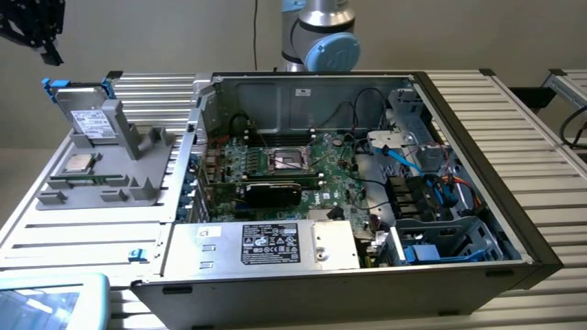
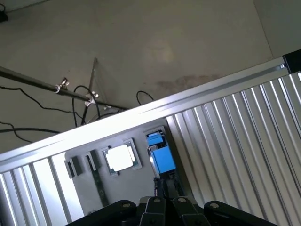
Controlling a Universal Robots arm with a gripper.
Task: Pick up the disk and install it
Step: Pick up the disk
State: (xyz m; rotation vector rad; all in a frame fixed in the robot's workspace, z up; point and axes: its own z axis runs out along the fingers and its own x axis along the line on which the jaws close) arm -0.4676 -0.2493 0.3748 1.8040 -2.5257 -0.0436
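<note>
The disk (image 1: 89, 120) stands on edge in a grey fixture (image 1: 128, 175) at the exterior view's left, silver-grey with a white label and a blue carrier whose tabs stick up at both ends. My gripper (image 1: 48, 56) hangs in the air above and slightly left of it, well apart. In the wrist view the black fingertips (image 2: 160, 190) are pressed together with nothing between them, and the gripper (image 2: 165, 187) points down at the disk's blue carrier edge (image 2: 161, 156).
A square silver CPU chip (image 1: 77, 163) (image 2: 119, 157) lies on the same fixture beside the disk. The open computer case (image 1: 477, 124) holds the motherboard (image 1: 293, 165), a silver labelled box (image 1: 271, 244) and a blue drive bay (image 1: 440, 251). The arm's base (image 1: 319, 38) stands behind the case.
</note>
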